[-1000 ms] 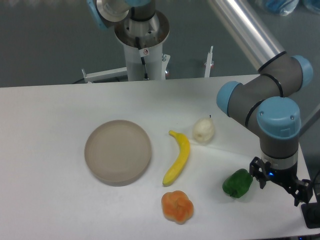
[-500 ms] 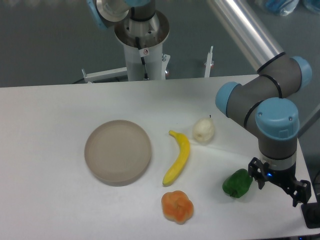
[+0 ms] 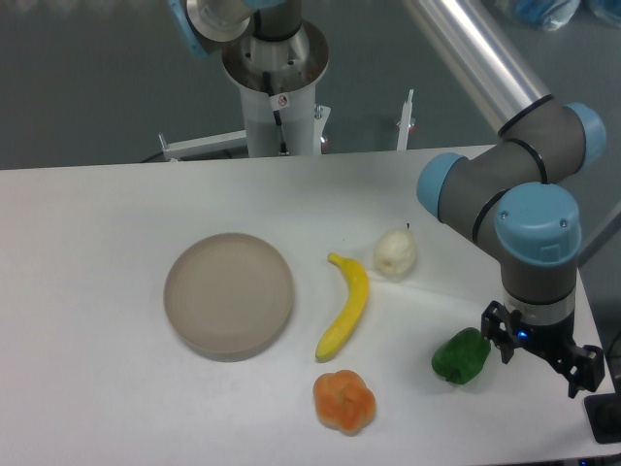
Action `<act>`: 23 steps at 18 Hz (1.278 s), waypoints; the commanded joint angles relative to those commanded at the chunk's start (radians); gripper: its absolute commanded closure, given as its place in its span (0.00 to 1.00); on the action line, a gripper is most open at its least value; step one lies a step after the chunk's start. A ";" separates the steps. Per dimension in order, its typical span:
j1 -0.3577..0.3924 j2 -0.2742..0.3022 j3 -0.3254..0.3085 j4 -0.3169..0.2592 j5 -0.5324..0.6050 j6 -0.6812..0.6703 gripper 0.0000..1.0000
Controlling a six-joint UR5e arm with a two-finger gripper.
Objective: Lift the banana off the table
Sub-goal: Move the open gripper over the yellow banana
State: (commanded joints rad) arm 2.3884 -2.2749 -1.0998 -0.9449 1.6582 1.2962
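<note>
The banana [image 3: 346, 305] is slim, curved and bright yellow. It lies on the white table [image 3: 97, 214] near the middle, between the round grey-beige dish [image 3: 229, 294] and the pale pear [image 3: 395, 252]. My gripper [image 3: 540, 351] hangs at the table's right front, well to the right of the banana and just right of a green pepper [image 3: 461, 355]. Its black body and fingers show below the blue-capped wrist. Its fingers are spread wide open. Nothing shows in its hold.
An orange pepper-like fruit [image 3: 343, 400] lies just in front of the banana's near tip. The arm's elbow and silver link [image 3: 475, 58] cross above the right side. The robot base [image 3: 277, 73] stands behind the table's far edge.
The wrist and gripper have shifted very slightly to the left. The banana and the other objects have not moved.
</note>
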 joint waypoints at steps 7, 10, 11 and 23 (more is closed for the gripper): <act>0.005 0.070 -0.078 -0.073 -0.002 -0.089 0.00; 0.011 0.126 -0.127 -0.132 -0.006 -0.121 0.00; 0.012 0.138 -0.144 -0.149 -0.006 -0.121 0.00; 0.014 0.276 -0.415 -0.217 -0.158 -0.255 0.00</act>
State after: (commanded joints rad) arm 2.4023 -1.9988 -1.5153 -1.1615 1.5002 1.0417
